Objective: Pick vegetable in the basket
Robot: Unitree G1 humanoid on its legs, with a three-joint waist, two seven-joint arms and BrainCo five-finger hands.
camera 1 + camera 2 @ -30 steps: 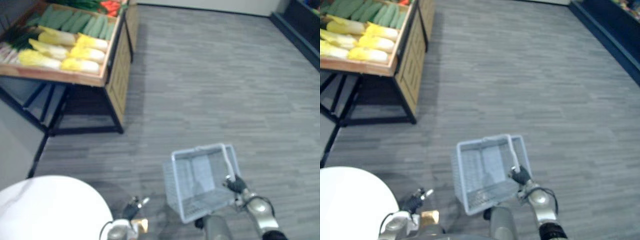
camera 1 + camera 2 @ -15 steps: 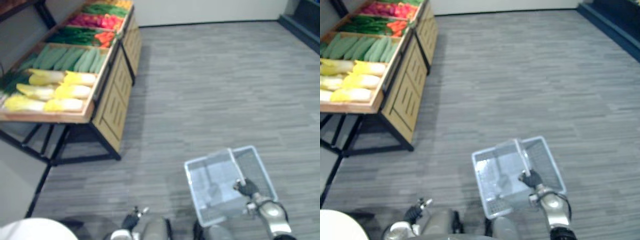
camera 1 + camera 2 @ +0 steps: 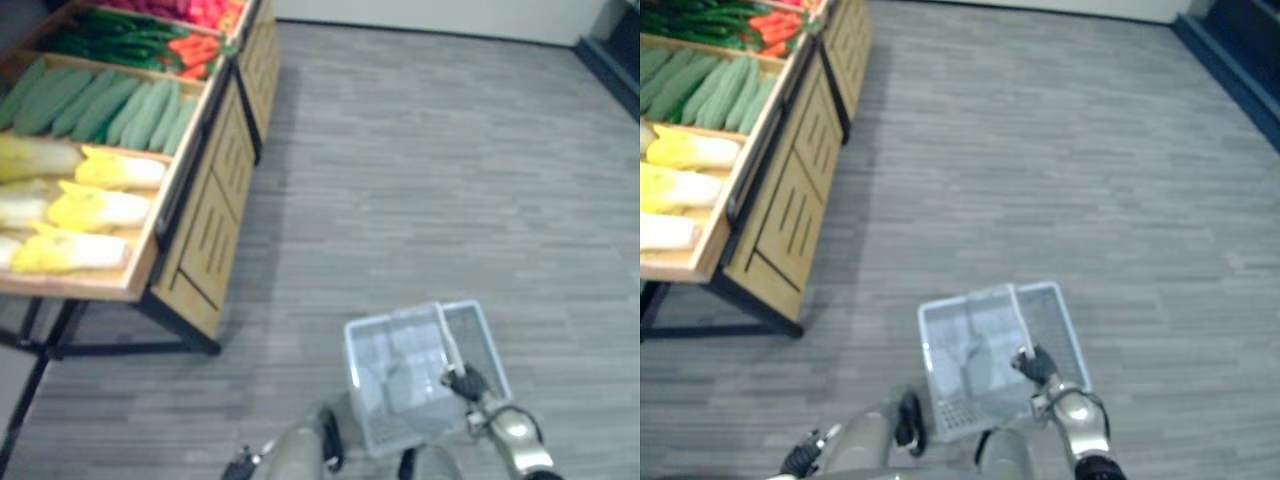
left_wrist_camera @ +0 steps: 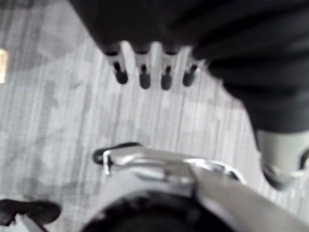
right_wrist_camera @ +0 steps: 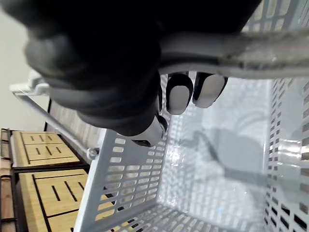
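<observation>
Fingers [image 5: 179, 96] of the right hand [image 3: 466, 382] curl round the handle [image 3: 445, 335] of the basket [image 3: 395, 375]; the left hand [image 4: 144, 76] hangs relaxed, empty. A swing while walking could slip it free.

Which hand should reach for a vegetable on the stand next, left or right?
Left. The right hand is curled round the basket handle, so it is busy. The left hand hangs free with relaxed fingers, and the vegetable stand lies on the robot's left.

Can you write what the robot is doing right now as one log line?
right hand: fingers curled round basket handle | basket: empty | left hand: idle | vegetable stand: ahead-left, untouched
</observation>
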